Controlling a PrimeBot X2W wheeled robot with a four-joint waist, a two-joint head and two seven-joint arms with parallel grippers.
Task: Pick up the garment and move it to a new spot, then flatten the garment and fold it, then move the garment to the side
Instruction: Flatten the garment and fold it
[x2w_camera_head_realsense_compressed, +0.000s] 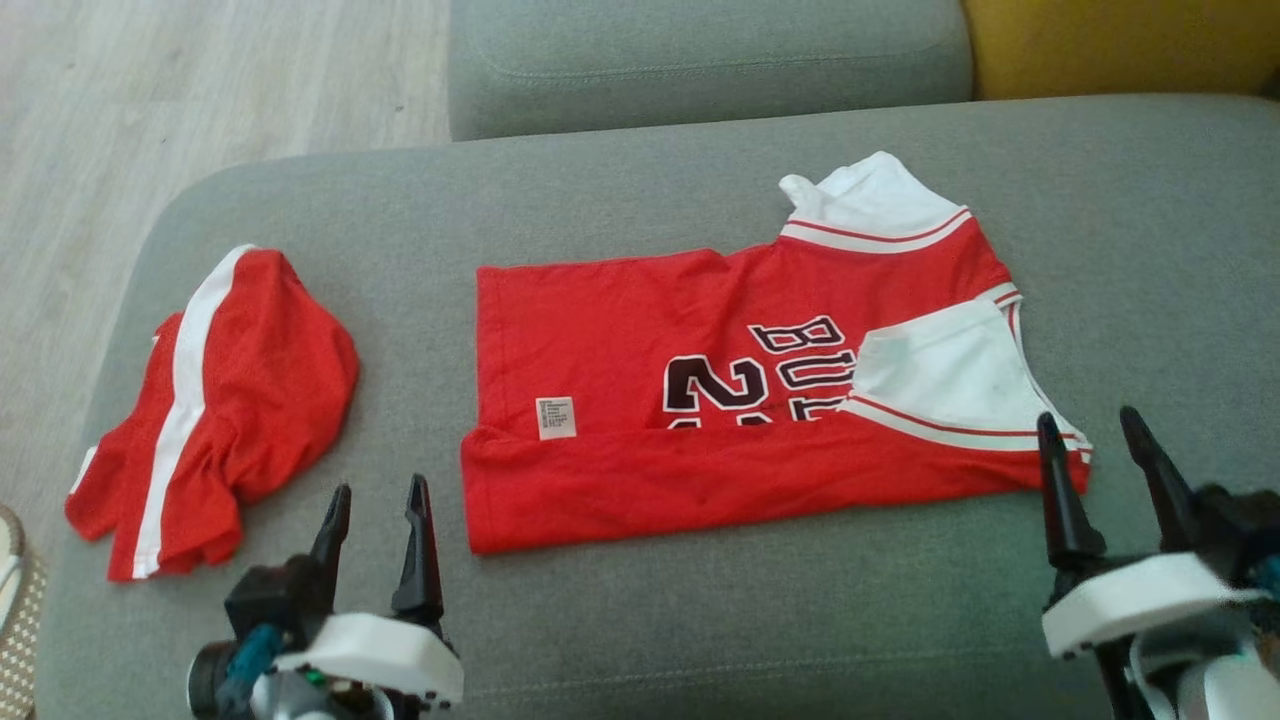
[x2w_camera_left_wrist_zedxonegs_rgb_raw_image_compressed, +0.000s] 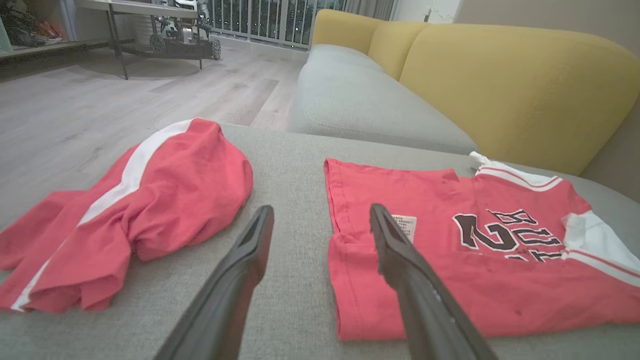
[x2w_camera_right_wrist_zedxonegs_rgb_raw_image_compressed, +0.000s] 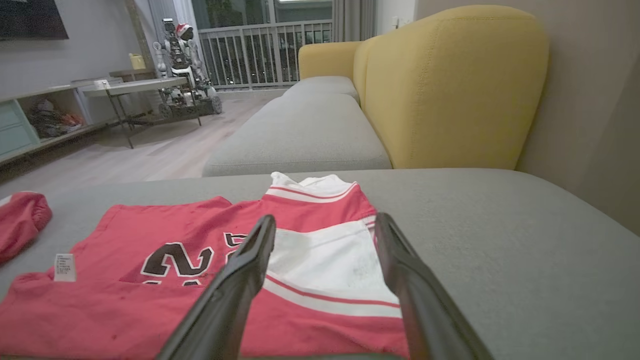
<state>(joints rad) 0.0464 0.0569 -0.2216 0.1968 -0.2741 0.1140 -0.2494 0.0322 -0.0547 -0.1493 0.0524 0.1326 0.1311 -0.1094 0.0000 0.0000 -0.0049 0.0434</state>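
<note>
The garment (x2w_camera_head_realsense_compressed: 700, 400) is a red jersey with white sleeves and dark lettering, lying flat on the grey sofa seat with its near edge folded over onto itself. It also shows in the left wrist view as the garment (x2w_camera_left_wrist_zedxonegs_rgb_raw_image_compressed: 450, 280) and in the right wrist view as the garment (x2w_camera_right_wrist_zedxonegs_rgb_raw_image_compressed: 165, 300). My left gripper (x2w_camera_head_realsense_compressed: 378, 495) is open, empty, just left of the jersey's near left corner. My right gripper (x2w_camera_head_realsense_compressed: 1090, 420) is open, empty, at the jersey's near right corner by the white sleeve (x2w_camera_head_realsense_compressed: 950, 380).
Red shorts with a white stripe (x2w_camera_head_realsense_compressed: 220, 400) lie crumpled at the seat's left end, also seen as shorts (x2w_camera_left_wrist_zedxonegs_rgb_raw_image_compressed: 135, 210). The grey seat (x2w_camera_head_realsense_compressed: 700, 620) drops to wooden floor (x2w_camera_head_realsense_compressed: 150, 120) on the left. A yellow backrest (x2w_camera_right_wrist_zedxonegs_rgb_raw_image_compressed: 450, 85) rises at the far right.
</note>
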